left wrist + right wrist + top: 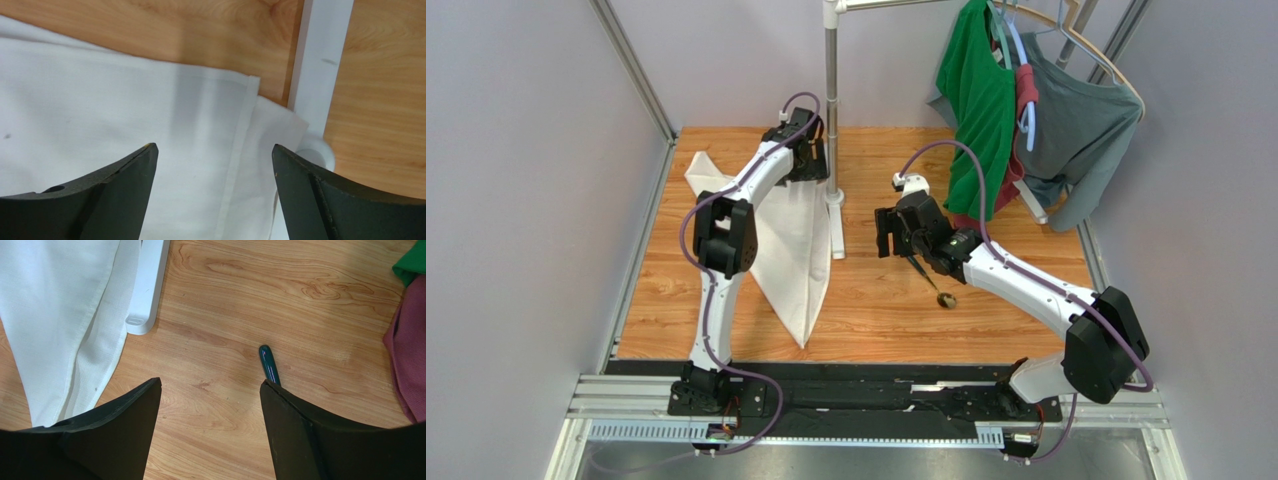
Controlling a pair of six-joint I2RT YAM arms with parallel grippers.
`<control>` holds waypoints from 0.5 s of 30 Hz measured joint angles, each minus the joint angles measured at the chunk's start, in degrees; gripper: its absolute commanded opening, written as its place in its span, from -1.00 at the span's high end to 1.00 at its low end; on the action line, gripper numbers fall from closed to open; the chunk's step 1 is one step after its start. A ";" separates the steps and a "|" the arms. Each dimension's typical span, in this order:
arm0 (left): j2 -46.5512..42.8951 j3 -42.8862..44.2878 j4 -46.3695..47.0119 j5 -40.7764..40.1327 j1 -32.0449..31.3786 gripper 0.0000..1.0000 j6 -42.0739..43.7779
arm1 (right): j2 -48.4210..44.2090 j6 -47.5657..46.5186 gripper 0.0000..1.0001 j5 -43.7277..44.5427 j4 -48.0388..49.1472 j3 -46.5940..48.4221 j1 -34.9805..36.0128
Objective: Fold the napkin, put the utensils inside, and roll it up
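Note:
The white napkin point(791, 250) lies folded into a long tapering shape on the left of the wooden table. My left gripper point(814, 172) is open just above its far right corner. In the left wrist view the layered corner and hem of the napkin point(150, 125) sit between the open gripper point(215, 147). The spoon point(934, 284) lies on bare wood under my right arm, bowl toward the near side. My right gripper point(884, 235) is open and empty over bare wood. In the right wrist view the gripper point(210, 382) has the spoon's handle tip point(269, 364) by its right finger.
The white pole stand point(831, 100) rises beside the napkin; its base foot point(837, 225) lies between the arms and shows in both wrist views point(320, 50) point(147, 285). A green shirt point(976, 90), maroon cloth point(407, 355) and grey shirt point(1081, 125) hang at the back right.

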 measured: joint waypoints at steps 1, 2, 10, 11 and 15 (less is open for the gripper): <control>-2.19 -2.97 0.59 -0.76 0.15 -0.91 -0.07 | 0.00 0.00 -0.54 -0.04 0.00 0.00 0.00; -4.63 -6.32 1.42 -1.25 0.26 -0.92 -0.17 | 0.00 0.02 -0.54 -0.22 0.04 0.00 -0.02; -37.66 -41.62 7.87 -4.20 4.02 -0.76 -3.04 | -0.59 0.09 -0.55 -2.56 0.44 -0.61 -0.02; -40.98 -44.87 8.98 -4.22 5.03 -0.71 -3.67 | -0.59 0.11 -0.55 -2.97 0.70 -0.61 -0.02; -48.17 -55.15 11.61 -4.22 8.74 -0.49 -5.92 | -0.59 0.22 -0.55 -4.61 1.68 -0.63 -0.02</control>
